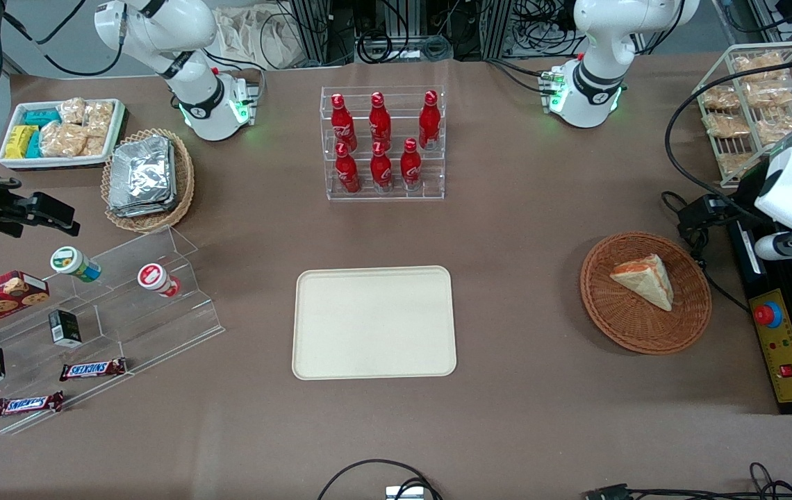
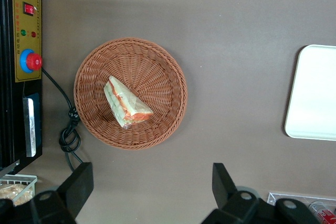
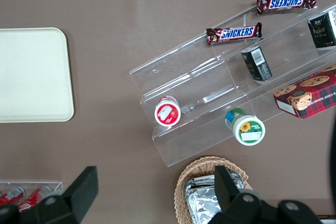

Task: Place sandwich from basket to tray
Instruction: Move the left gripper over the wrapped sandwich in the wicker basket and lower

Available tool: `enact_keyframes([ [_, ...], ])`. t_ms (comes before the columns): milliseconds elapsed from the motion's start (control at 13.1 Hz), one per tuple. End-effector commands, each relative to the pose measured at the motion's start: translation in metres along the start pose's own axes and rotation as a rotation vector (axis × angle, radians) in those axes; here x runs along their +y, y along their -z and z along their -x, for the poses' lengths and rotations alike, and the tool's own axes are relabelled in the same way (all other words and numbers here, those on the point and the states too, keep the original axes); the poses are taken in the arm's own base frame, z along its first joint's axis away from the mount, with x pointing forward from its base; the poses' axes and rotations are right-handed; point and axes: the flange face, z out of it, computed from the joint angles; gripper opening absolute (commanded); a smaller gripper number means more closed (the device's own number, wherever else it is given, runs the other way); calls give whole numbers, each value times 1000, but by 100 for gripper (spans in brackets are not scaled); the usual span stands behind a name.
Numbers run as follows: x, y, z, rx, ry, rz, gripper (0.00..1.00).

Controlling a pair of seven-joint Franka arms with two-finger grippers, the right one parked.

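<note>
Sandwich (image 2: pixel 126 104) lying flat in the reddish-brown basket (image 2: pixel 163 72), a little off the basket's middle toward the control box (image 2: pixel 21 66) with the red button. Long axis running slantwise across the weave, orange filling edge showing at one end, narrow tip at the other; in the front view, sandwich (image 1: pixel 644 279) pointing its tip nearer the front camera, with the filling edge on the side turned toward the tray. Jaws of the gripper (image 2: pixel 149 182) hanging released, spread wide, well above the tabletop (image 2: pixel 236 19) and touching nothing. Basket (image 1: pixel 601 305) and sandwich lying just past the fingertips, between their two lines. Cream tray (image 2: pixel 315 93) sitting bare, well apart sideways from the jaws, toward the parked arm's end.
</note>
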Motion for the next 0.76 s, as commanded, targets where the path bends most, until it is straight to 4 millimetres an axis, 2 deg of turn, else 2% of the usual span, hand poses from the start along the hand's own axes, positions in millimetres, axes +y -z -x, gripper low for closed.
enact_keyframes([
  [0, 1, 5, -1, 1, 6, -12, 100],
  [229, -9, 6, -4, 2, 47, 7, 100],
  [535, -14, -27, -6, -47, 187, -13, 100],
  [688, -16, -55, -6, -58, 251, -17, 100],
])
